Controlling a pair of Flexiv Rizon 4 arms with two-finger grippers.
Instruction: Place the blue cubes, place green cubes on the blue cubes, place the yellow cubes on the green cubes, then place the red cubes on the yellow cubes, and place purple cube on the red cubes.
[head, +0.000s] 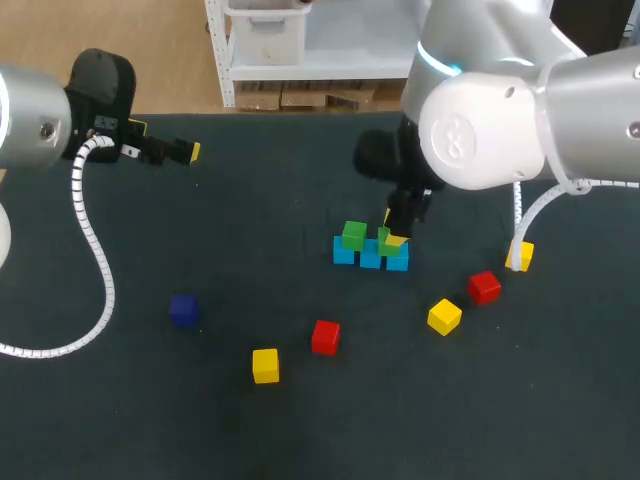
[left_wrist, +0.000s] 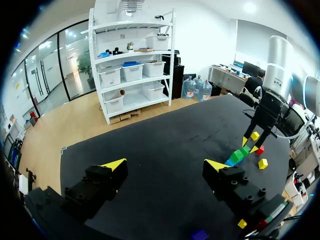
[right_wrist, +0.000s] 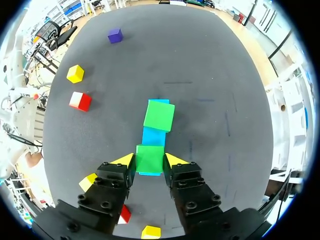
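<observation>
Now: right fingers (right_wrist: 126, 161) pinch the green cube (right_wrist: 150, 159) between them, atop the blue cubes (right_wrist: 153, 136); left fingers (left_wrist: 114, 165) stand spread, empty, well apart. Cube judged light, rigid, smooth: grip flat opposite faces, mid-height.

- Three blue cubes (head: 370, 257) stand in a closely spaced row near the middle of the table (head: 560, 400).
- The left green cube (head: 353, 235) sits on the row's left end.
- The right gripper (head: 392, 230) is down at the right green cube (head: 386, 246), on the row's right end.
- Three yellow cubes (head: 265, 365) and two red cubes (head: 325, 337) lie scattered nearer the front and right edges.
- The purple cube (head: 183, 309) lies alone toward the left edge.
- The left gripper (head: 165, 142) hangs near the far left corner.
</observation>
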